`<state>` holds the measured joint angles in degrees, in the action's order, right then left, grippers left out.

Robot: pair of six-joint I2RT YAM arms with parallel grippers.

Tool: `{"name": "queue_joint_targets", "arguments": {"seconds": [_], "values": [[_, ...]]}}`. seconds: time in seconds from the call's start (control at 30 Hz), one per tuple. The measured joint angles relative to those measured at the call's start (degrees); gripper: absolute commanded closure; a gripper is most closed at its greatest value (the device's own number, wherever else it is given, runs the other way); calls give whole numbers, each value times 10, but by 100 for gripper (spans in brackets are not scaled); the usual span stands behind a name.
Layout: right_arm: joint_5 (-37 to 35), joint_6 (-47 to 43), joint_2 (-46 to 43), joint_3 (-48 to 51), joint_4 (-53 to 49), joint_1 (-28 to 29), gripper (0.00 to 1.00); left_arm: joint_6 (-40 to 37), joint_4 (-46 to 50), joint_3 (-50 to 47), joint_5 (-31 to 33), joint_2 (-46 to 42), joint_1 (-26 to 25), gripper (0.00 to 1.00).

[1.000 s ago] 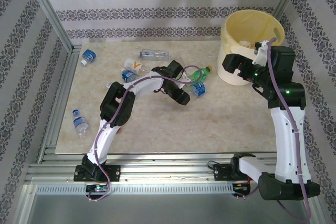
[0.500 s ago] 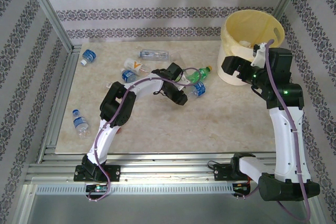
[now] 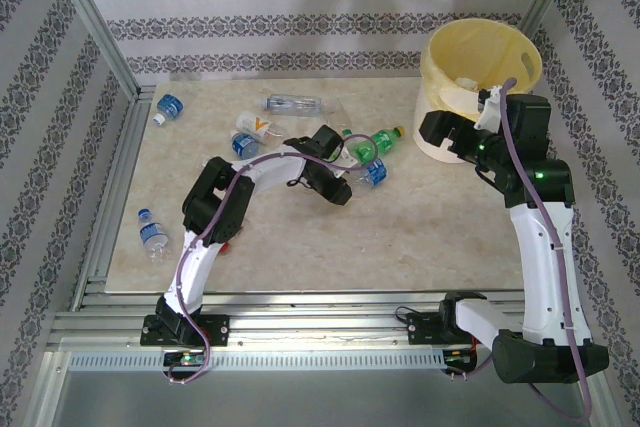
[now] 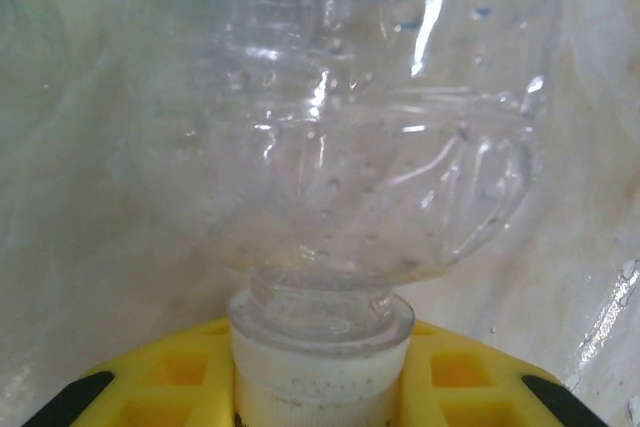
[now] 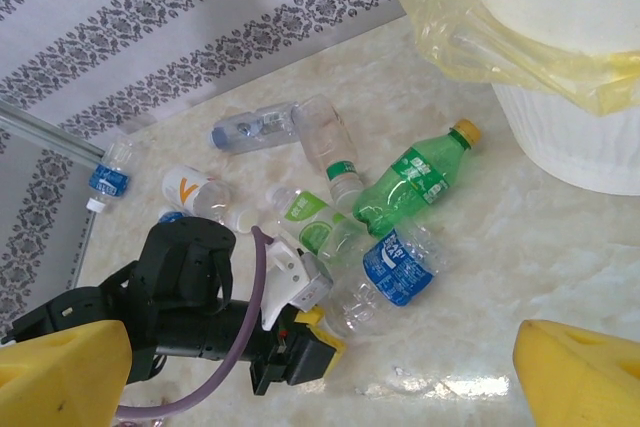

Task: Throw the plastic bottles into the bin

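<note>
Left gripper [image 3: 345,182] is clamped on the neck of the blue-label bottle [image 5: 395,267], mid-table beside the green bottle [image 5: 415,182] — bin [image 3: 432,67] well apart, far right. Neck-only hold — could swing or slip on lift. Pad seating probably shallow, hard to tell. Right gripper [image 3: 442,133] wide, empty.

- plastic bottles [image 3: 293,103]: nine can be made out on the table [image 3: 400,237]. One is a green bottle [image 3: 378,139] and eight are clear, two of them lying apart toward 9 and 10 o'clock.
- bin [image 3: 437,67]: one, at 2 o'clock.
- robot arms [image 3: 250,172]: two.
</note>
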<state>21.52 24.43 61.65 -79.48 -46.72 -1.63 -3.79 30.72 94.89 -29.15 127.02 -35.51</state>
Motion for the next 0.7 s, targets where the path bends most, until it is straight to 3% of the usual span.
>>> {"name": "queue_joint_targets", "arguments": {"seconds": [0.7], "values": [[19,28,5,24,9,4,2,31,-132,-132,-9,-158,0,75]]}}
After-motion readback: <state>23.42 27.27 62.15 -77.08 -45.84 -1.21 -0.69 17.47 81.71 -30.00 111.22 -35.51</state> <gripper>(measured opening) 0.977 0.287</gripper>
